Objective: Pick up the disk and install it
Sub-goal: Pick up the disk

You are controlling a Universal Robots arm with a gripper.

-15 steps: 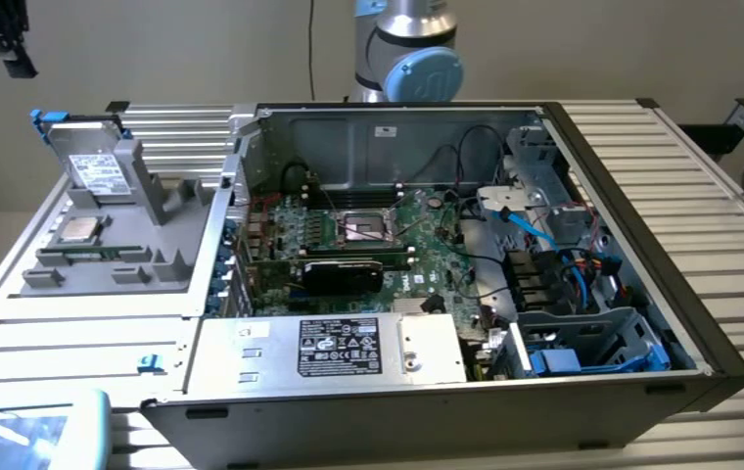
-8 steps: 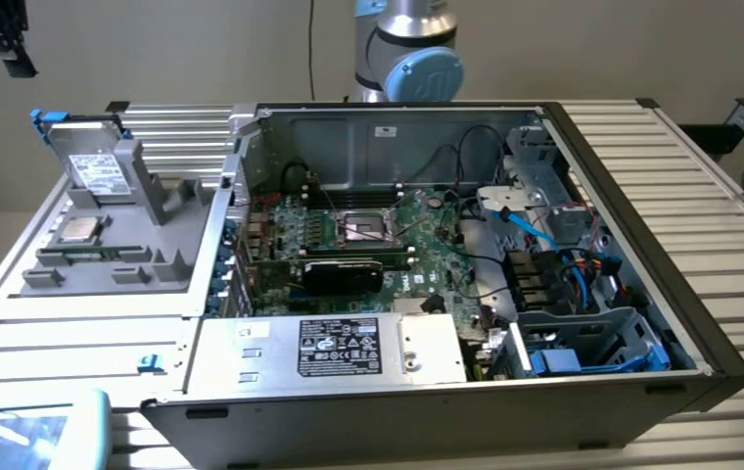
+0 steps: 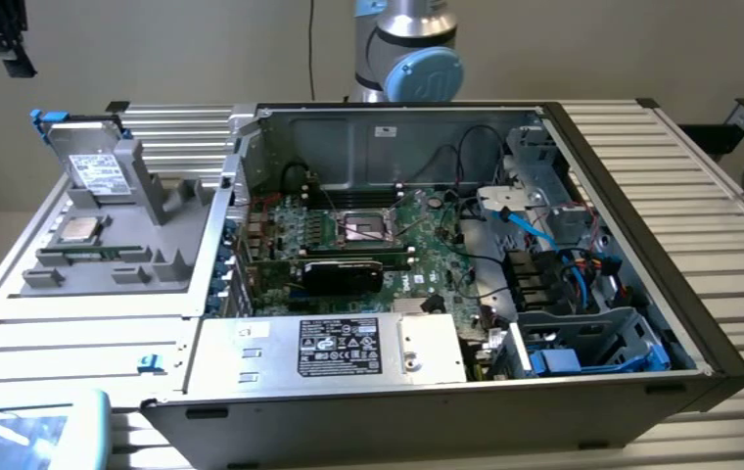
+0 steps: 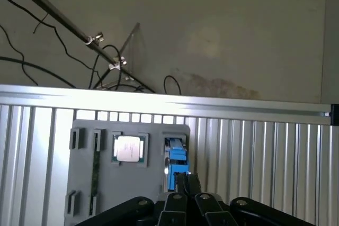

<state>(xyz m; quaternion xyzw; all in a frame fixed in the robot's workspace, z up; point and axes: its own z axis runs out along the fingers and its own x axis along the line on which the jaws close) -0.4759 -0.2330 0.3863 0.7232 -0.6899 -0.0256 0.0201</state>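
Note:
The disk (image 3: 95, 174) is a silver-grey drive with a white label in a blue carrier frame. It leans upright in the grey holder (image 3: 124, 264) on the exterior view's left, outside the computer case. My gripper (image 3: 9, 59) hangs high above and beyond it, apart from it. In the wrist view the disk (image 4: 175, 161) shows edge-on as a blue strip in the grey holder (image 4: 85, 183). My gripper (image 4: 185, 179) has its black fingertips pressed together high above the disk, shut with nothing between them.
A square silver CPU chip (image 3: 78, 231) (image 4: 128, 148) lies in the holder beside the disk. The open computer case (image 3: 477, 127) takes up the middle, with a motherboard (image 3: 359, 235), a power supply (image 3: 333, 348) and a blue drive bay (image 3: 594, 343). The arm's base (image 3: 405, 59) stands behind.

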